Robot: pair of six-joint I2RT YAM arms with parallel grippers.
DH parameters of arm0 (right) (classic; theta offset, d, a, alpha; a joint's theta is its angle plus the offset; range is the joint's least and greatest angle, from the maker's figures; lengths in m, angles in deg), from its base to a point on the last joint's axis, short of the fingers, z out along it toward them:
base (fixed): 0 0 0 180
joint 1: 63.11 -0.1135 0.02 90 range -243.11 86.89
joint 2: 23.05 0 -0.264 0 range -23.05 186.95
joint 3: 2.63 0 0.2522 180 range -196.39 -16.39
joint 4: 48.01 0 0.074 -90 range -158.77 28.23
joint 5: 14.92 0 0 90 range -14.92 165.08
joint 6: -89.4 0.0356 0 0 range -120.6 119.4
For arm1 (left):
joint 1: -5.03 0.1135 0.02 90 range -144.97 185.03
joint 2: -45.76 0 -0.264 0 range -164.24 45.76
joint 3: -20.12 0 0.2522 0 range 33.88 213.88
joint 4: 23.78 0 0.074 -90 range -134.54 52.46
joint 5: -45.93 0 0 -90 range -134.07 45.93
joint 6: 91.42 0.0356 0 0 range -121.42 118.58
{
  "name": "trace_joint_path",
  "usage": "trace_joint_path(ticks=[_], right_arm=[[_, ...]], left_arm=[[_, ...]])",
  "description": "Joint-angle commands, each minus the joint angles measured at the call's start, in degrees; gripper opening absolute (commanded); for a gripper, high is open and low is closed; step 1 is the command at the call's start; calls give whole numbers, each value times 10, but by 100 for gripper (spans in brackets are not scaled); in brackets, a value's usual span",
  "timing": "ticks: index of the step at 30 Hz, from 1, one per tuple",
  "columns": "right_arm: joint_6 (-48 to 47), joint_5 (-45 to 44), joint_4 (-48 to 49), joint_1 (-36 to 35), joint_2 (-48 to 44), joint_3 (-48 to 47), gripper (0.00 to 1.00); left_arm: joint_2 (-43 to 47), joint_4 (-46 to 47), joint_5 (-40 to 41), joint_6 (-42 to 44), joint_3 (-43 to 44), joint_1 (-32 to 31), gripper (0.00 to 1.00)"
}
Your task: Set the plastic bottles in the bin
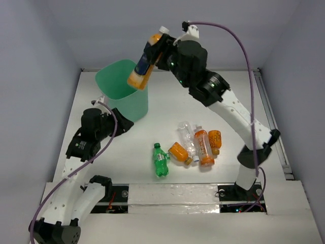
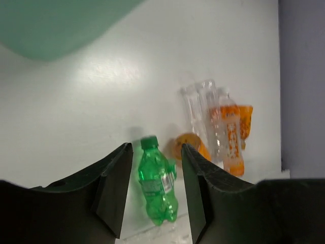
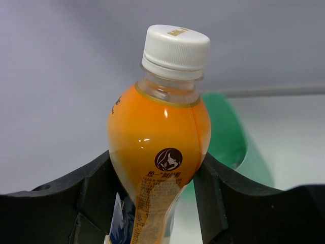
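Observation:
My right gripper [image 1: 152,51] is shut on an orange bottle with a blue label [image 1: 142,63], held tilted in the air over the far rim of the mint-green bin [image 1: 124,104]. In the right wrist view the white-capped bottle [image 3: 160,142] fills the gap between the jaws, with the bin [image 3: 231,137] behind it. My left gripper [image 1: 121,125] hangs low by the bin's near side, open and holding nothing. A green bottle [image 1: 160,160] lies on the table. Beside it lie a stubby orange one [image 1: 179,152], a clear one [image 1: 188,136], a white-labelled orange one [image 1: 203,147] and another stubby orange one [image 1: 215,141].
In the left wrist view the green bottle [image 2: 157,185] shows far off between the fingers, the other bottles [image 2: 223,132] to its right and the bin [image 2: 51,25] at top left. White walls enclose the table. A metal rail [image 1: 271,117] runs along the right edge.

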State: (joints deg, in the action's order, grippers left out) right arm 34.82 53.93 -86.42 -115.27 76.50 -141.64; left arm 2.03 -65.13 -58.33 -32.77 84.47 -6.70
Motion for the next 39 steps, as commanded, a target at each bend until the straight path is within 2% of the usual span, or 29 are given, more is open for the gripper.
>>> trace_joint_path(ticks=[1, 4, 7, 8, 12, 13, 14, 17, 23, 24, 25, 27, 28, 29, 30, 31, 32, 34, 35, 37, 38, 39], right_arm=[[-51, -84, -13, 15, 119, -116, 51], [-13, -98, -34, 33, 212, -237, 52], [2, -121, 19, 33, 234, -244, 52], [17, -126, 47, 33, 238, -232, 52], [45, -125, 48, 33, 274, -255, 56], [47, -124, 41, 33, 281, -263, 59], [46, -123, 35, 33, 287, -265, 72], [24, -102, 53, 33, 276, -245, 98], [-37, -72, 19, 33, 233, -236, 100], [-44, -66, 13, 33, 214, -215, 100], [-51, -58, 8, 33, 163, -147, 96], [-75, -23, 20, 33, 95, -43, 68], [-79, -9, 27, 33, 58, 17, 48], [-84, 4, 43, 33, -13, 136, 14], [-86, 33, 49, 33, -46, 193, 9], [-84, 45, 50, 33, -77, 246, 8], [-79, 57, 46, 33, -131, 338, 9], [-68, 79, 33, 33, -180, 420, 15], [-51, 88, 22, 33, -203, 458, 26], [-33, 118, 17, 33, -270, 560, 42], [-22, 130, 17, 33, -290, 590, 61], [-18, 158, 16, 33, -321, 639, 68]], left_arm=[[16, 51, -95, -47, -61, -22, 40], [30, 70, -97, -74, -105, -57, 44], [32, 80, -97, -94, -134, -105, 56], [31, 81, -86, -99, -139, -120, 62], [31, 85, -58, -123, -182, -175, 79], [30, 94, -57, -128, -191, -181, 81], [27, 101, -61, -136, -209, -186, 85], [8, 130, -59, -140, -229, -201, 89], [-84, 180, -48, -122, -233, -222, 91], [-98, 187, -48, -122, -230, -227, 91], [-104, 194, -47, -121, -227, -227, 91], [-120, 200, -44, -118, -223, -227, 91], [-123, 211, -45, -118, -225, -232, 91], [-130, 216, -46, -120, -226, -233, 91], [-142, 222, -48, -122, -226, -233, 91], [-150, 228, -49, -123, -226, -233, 91], [-156, 231, -49, -124, -224, -239, 91], [-173, 233, -47, -125, -217, -245, 91], [-178, 231, -45, -127, -214, -252, 91], [-192, 223, -38, -128, -208, -259, 91], [-196, 221, -30, -131, -207, -266, 90], [-203, 220, -27, -134, -210, -271, 90]])
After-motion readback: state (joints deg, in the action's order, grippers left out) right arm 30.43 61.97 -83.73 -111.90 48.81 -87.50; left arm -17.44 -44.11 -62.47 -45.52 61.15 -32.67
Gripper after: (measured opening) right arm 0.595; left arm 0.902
